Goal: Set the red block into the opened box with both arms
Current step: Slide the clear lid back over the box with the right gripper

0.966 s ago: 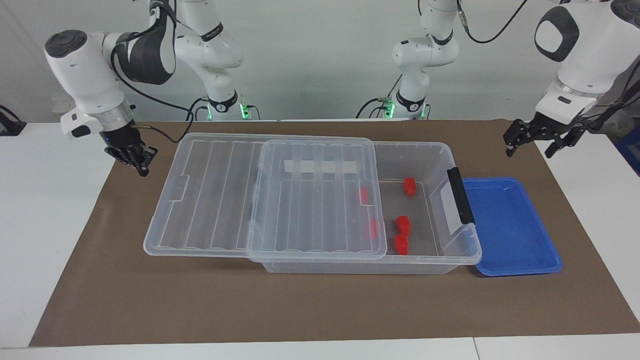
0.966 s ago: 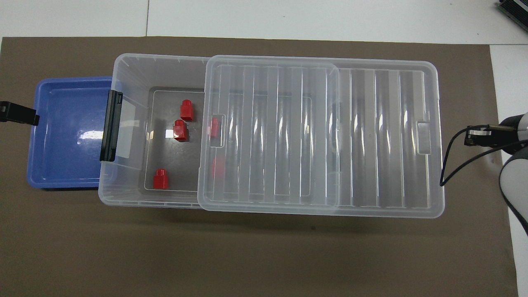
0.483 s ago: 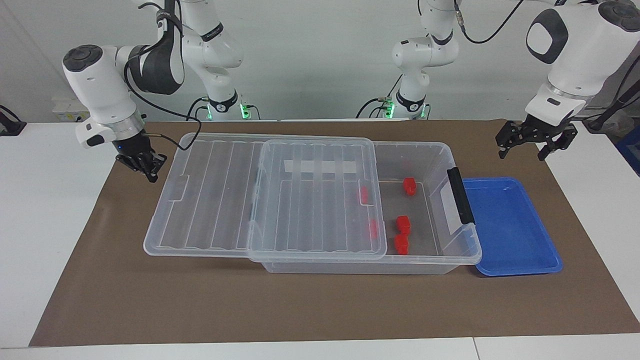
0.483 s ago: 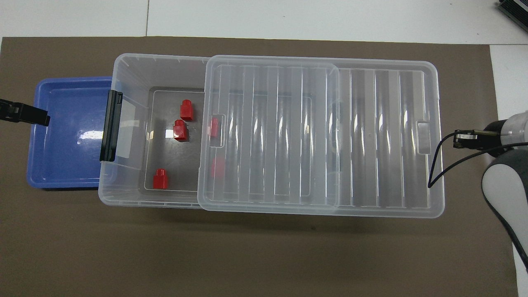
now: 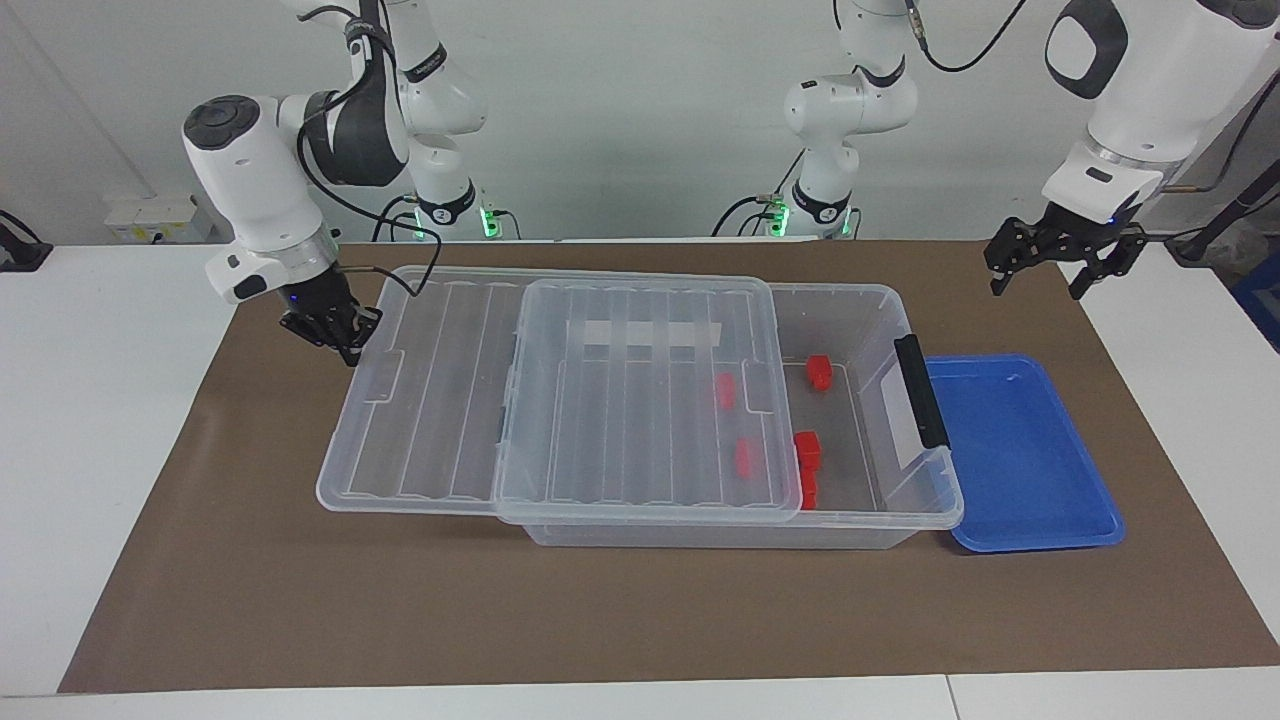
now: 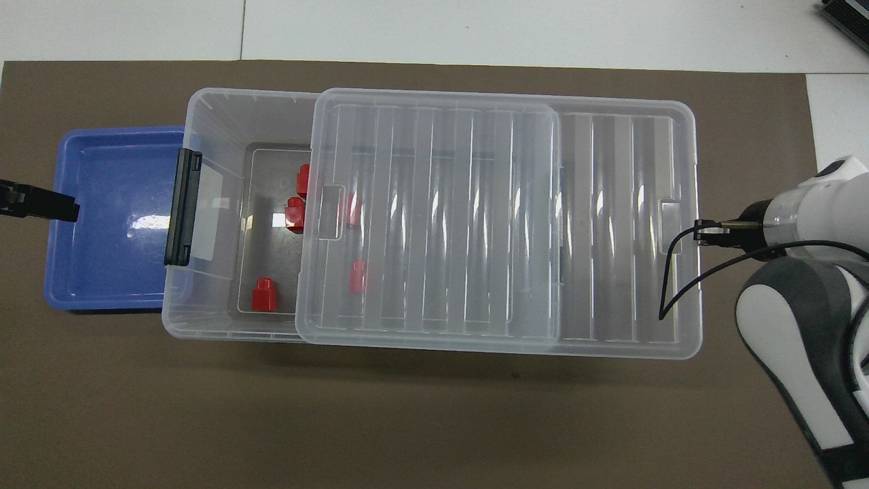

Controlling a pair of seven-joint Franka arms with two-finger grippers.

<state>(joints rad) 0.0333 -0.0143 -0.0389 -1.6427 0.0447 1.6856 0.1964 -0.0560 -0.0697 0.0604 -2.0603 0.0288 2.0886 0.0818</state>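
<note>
The box (image 5: 930, 505) is a large clear bin with a black latch bar (image 5: 920, 390). Its ribbed lid (image 5: 560, 400) lies slid over most of it and overhangs toward the right arm's end. Several red blocks lie on the box floor: some show in the uncovered part (image 5: 819, 371) (image 6: 264, 295), others through the lid (image 6: 358, 276). My right gripper (image 5: 343, 343) (image 6: 705, 231) is shut, with nothing in it, and presses against the lid's overhanging end. My left gripper (image 5: 1052, 268) hangs open and empty above the mat beside the blue tray.
A shallow blue tray (image 5: 1020, 450) (image 6: 102, 272) lies against the box's latch end with nothing in it. A brown mat (image 5: 600, 610) covers the table under everything. The right arm's black cable (image 6: 672, 278) loops over the lid's end.
My right gripper has come in against the lid's end and slid the lid toward the left arm's end, covering more of the box. The left gripper has drifted slightly up.
</note>
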